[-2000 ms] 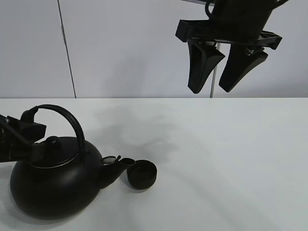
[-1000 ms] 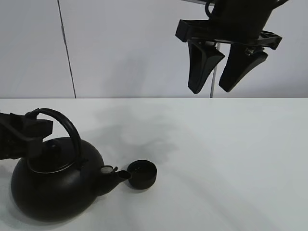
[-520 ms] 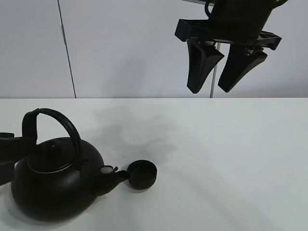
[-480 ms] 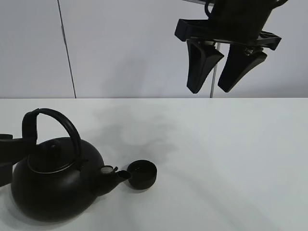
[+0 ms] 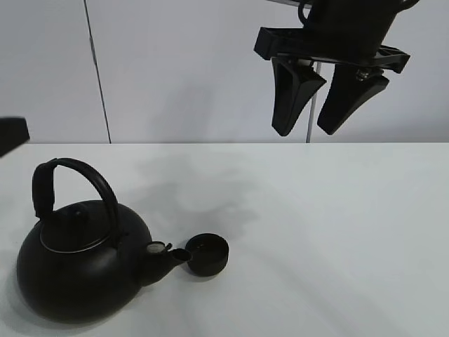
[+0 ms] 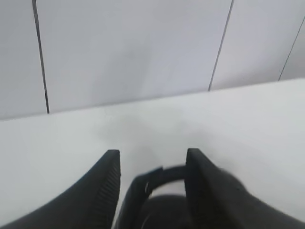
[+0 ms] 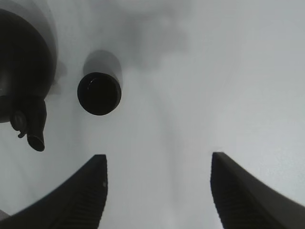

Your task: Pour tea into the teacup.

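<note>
The big black kettle stands upright on the white table at the front left, its arched handle free. Just past its spout sits the teacup, small, black and handle-less; what is inside I cannot tell. In the left wrist view my left gripper is open, the blurred kettle handle lying beyond its fingers, untouched. Only a dark sliver of that arm shows at the exterior view's left edge. My right gripper hangs high above the table, open and empty. Its wrist view looks down on the teacup and kettle.
The white table stretches to the right of the teacup. A pale panelled wall with a dark vertical seam stands behind the table's far edge.
The left gripper has let go of the kettle's handle and drawn back left and upward, out of the exterior view. The kettle has settled level on the table. The right gripper barely moved.
</note>
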Controlling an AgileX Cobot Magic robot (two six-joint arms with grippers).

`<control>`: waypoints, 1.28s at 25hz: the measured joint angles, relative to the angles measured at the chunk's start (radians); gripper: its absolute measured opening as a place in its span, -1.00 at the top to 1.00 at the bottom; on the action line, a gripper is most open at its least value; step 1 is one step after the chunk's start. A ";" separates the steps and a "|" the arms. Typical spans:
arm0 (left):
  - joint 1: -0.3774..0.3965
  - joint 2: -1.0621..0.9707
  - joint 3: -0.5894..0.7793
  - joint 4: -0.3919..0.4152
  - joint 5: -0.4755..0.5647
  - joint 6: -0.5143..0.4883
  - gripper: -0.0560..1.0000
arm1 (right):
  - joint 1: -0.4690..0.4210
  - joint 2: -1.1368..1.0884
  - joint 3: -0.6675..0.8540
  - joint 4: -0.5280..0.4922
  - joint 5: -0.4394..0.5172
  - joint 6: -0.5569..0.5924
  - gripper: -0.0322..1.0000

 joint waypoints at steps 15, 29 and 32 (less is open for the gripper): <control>0.000 -0.120 -0.723 0.311 1.074 -0.434 -0.05 | 0.000 0.000 0.000 0.000 0.000 0.000 0.10; 0.000 -0.092 -0.928 0.017 1.533 -0.426 -0.13 | 0.000 0.000 0.000 0.004 -0.001 0.000 0.10; 0.000 -0.039 -0.928 -0.057 1.575 -0.393 -0.13 | 0.000 0.000 0.000 0.004 0.000 0.000 0.10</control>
